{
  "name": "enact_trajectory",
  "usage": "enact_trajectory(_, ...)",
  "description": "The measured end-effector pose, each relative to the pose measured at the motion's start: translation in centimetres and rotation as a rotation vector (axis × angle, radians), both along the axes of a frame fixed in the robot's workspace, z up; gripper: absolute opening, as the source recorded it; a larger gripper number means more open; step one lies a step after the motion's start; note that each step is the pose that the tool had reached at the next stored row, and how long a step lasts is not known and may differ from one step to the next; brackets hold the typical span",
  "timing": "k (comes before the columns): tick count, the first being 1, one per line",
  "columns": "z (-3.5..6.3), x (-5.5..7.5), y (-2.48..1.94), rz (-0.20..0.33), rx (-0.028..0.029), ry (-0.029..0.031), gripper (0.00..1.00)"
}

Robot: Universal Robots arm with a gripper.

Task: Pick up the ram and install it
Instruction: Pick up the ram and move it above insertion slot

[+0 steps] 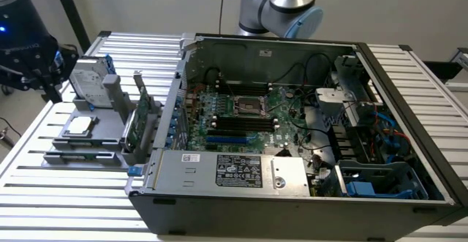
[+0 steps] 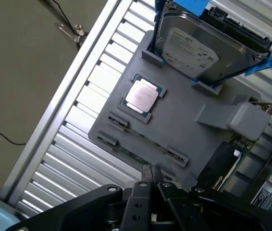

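Note:
The ram (image 2: 135, 155) shows as a thin green strip standing on edge in the slot along the near rim of the grey holder tray (image 2: 193, 139). My gripper (image 2: 151, 171) hangs above that rim with its black fingers pressed together and nothing between them. It is well clear of the tray. In the exterior view the same tray (image 1: 62, 157) lies on the slatted table at the exterior view's left, beside the open computer case (image 1: 292, 198). Inside the case, the motherboard's black ram slots (image 1: 241, 122) lie empty below the processor socket (image 1: 247, 104).
The tray also carries a silver processor chip (image 2: 141, 96), a hard drive (image 2: 198, 45) in blue clips and an upright green expansion card (image 1: 139, 124). Cables and drive cages crowd the case's right side. The table edge and the floor (image 2: 20, 72) lie close beside the tray.

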State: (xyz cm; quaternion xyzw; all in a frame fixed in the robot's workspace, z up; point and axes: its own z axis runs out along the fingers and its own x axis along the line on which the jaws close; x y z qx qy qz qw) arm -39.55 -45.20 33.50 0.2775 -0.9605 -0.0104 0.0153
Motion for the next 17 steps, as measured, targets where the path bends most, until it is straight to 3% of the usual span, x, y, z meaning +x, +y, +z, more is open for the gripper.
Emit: enact_trajectory(17,-0.07,0.0,0.0,0.309,0.0,0.0,0.11)
